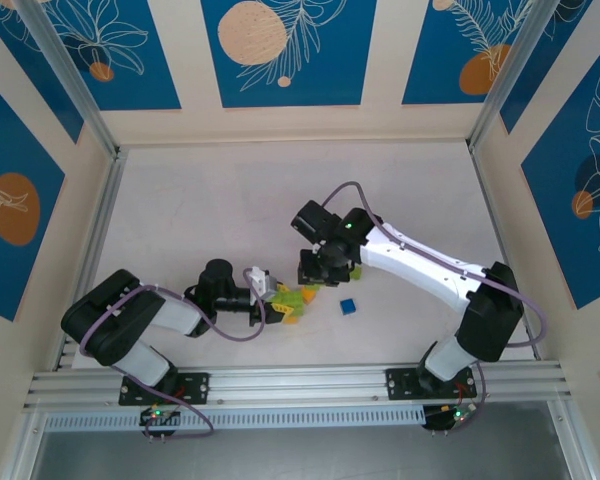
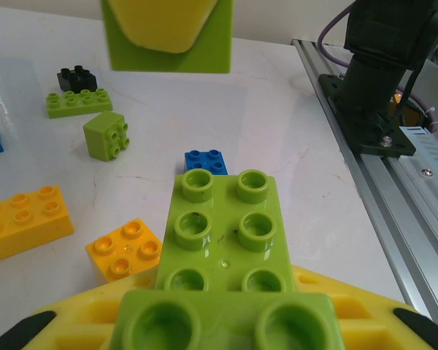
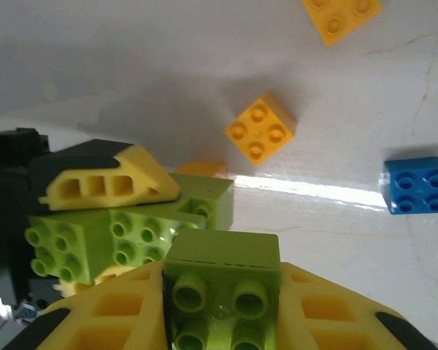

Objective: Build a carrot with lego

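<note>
Top external view: left pincer is clenched on a long lime brick, right pincer on a short lime brick; over the bench, the long one is pointed lengthwise toward the short.

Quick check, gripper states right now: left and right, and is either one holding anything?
Left gripper: closed on a long lime brick.
Right gripper: closed on a second lime brick.
</note>
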Tool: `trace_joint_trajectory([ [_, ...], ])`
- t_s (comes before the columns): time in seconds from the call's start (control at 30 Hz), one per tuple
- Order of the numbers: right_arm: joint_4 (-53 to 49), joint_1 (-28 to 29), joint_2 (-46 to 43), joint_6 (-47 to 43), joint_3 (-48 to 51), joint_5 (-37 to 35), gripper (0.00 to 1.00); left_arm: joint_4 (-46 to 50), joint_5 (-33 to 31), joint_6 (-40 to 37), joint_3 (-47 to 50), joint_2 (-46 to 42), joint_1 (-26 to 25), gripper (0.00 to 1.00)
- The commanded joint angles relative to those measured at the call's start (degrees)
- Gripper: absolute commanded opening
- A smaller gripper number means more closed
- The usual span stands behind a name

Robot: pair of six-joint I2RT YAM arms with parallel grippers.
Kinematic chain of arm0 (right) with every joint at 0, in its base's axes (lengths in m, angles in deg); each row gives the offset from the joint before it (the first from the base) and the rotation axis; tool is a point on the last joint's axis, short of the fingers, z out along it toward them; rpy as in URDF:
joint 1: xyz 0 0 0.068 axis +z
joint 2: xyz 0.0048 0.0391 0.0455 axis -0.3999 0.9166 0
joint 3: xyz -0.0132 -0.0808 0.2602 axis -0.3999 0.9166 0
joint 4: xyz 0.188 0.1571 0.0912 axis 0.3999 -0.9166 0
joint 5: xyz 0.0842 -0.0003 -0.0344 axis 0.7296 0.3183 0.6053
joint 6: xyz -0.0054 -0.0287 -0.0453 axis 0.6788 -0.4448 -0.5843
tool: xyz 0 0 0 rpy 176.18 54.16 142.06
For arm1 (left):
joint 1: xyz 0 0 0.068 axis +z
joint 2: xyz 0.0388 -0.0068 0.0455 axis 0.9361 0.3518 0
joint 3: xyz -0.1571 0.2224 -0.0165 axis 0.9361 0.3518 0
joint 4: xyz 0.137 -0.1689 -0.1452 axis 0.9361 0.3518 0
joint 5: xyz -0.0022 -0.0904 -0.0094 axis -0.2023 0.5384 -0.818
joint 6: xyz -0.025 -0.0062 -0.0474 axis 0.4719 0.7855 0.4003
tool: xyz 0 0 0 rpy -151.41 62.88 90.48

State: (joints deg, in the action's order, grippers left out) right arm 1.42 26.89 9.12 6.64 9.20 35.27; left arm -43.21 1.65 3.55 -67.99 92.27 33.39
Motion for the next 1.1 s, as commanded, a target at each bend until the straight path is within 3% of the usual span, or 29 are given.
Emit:
trace_joint_trajectory([
  [0.0, -1.1, 1.5, 2.0, 3.1, -2.7, 0.2, 0.25, 0.9, -0.2, -1.8, -0.5, 1.2, 0.3, 0.40],
  [1.07, 0.1, 5.7, 5.1, 6.4, 1.7, -1.7, 0.26, 2.9, -0.8, -3.0, -0.9, 1.2, -0.6, 0.38],
])
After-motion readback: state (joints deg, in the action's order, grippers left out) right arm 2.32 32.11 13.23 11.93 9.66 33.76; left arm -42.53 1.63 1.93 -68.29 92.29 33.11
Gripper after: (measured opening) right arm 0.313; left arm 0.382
